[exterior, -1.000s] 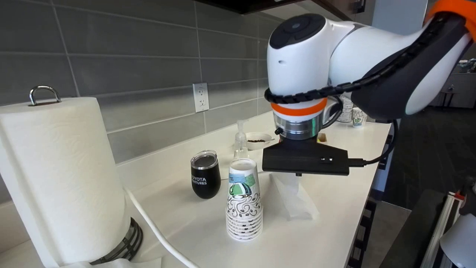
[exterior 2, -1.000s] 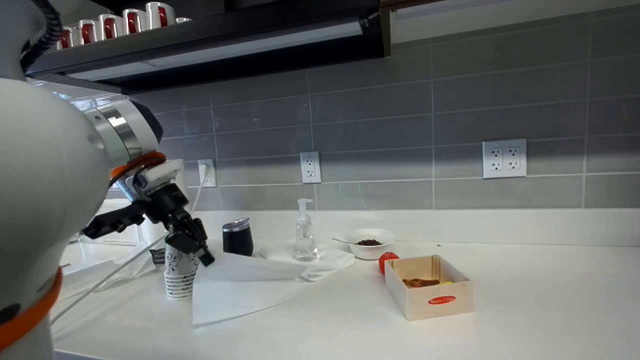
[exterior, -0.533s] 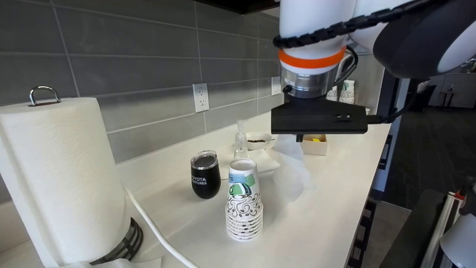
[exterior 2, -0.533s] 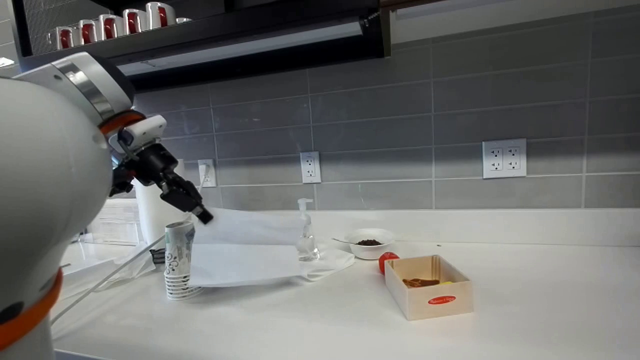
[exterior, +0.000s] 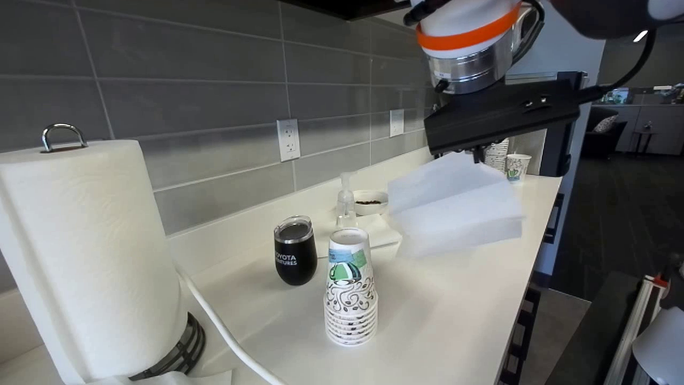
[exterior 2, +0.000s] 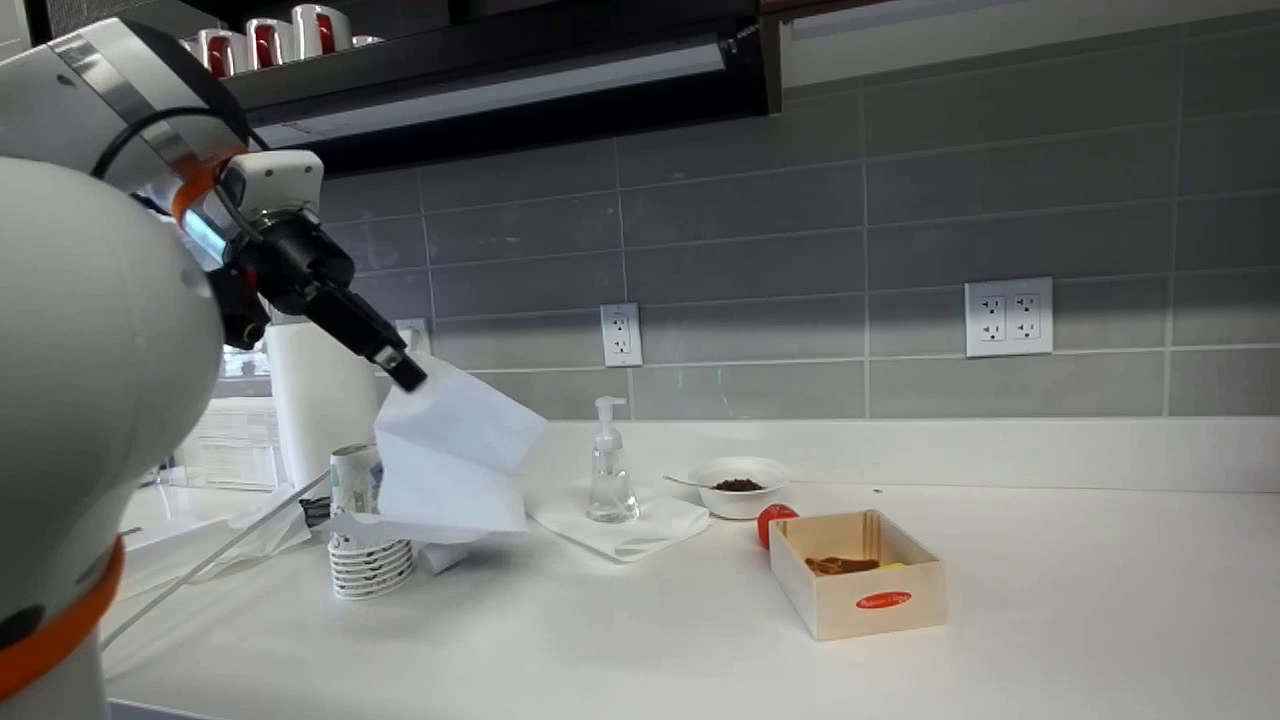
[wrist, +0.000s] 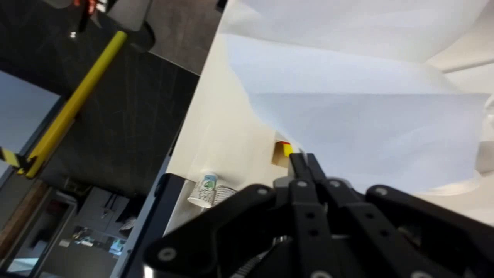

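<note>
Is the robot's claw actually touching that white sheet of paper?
Touching. In an exterior view, the white sheet hangs from the tip of the gripper; the wrist view shows the sheet's edge meeting the closed fingertips.

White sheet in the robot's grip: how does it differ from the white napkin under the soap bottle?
The white sheet hangs from the shut gripper, while the napkin lies on the counter. The sheet is bent along creases; the napkin lies fairly flat. Nothing rests on the sheet, but the soap bottle stands on the napkin. Both are white and thin.
</note>
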